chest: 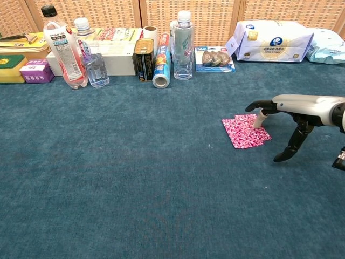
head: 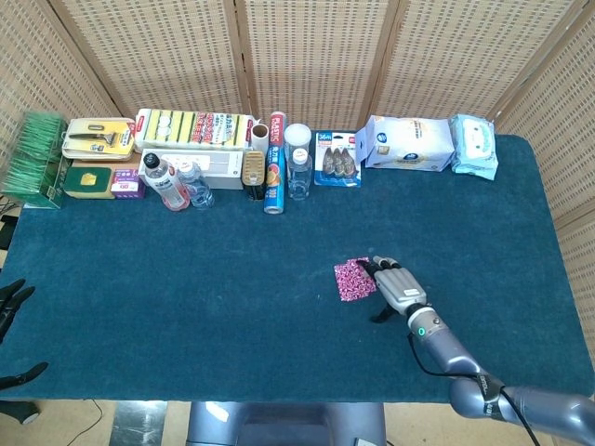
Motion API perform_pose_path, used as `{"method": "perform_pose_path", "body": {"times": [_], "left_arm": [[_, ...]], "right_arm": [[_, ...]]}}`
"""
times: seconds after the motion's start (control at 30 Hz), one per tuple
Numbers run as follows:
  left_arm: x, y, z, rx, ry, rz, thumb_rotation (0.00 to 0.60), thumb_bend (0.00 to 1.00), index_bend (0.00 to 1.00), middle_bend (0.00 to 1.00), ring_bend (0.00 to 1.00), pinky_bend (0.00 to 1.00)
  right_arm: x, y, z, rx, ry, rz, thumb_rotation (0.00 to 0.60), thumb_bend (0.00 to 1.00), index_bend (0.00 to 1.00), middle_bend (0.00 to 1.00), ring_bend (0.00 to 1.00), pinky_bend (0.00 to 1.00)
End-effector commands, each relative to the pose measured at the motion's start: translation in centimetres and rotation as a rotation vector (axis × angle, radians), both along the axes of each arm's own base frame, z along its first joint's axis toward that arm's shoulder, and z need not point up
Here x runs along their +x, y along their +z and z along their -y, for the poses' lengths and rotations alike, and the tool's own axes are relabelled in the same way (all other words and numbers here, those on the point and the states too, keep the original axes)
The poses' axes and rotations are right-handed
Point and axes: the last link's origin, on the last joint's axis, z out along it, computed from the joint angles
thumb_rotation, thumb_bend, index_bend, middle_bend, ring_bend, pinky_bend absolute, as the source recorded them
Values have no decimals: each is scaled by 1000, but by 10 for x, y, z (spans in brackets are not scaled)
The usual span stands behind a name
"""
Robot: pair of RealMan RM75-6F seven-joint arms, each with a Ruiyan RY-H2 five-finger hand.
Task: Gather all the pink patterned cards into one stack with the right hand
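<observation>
Pink patterned cards [chest: 247,131] are seen fanned slightly on the blue surface [chest: 135,178]; two overlapping edges can be made out, though an exact count cannot be told. The right hand [chest: 294,105] is held flat above the surface, its fingers [chest: 259,119] extended and spread, one fingertip pressed down on the cards' right edge, nothing gripped. The cards lie directly under and left of that fingertip. Only dark fingertips of the left hand [head: 11,302] show, its state unclear.
</observation>
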Motion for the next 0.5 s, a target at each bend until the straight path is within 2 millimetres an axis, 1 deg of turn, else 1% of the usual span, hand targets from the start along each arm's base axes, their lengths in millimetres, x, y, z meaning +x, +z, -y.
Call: {"method": "perform_pose_path", "body": {"times": [0.03,0.5], "left_arm": [[0,0,0,1,0,2,600,84,0,0,0,0],[-1,3,1,8,-2,13,600,83,0,0,0,0]], "right_arm": [[-2,3,4,-16,-6,-13,600,0,63,246,71,0],[-9,16,21,-74,-64,-63,600,0,63,240,67,0]]}}
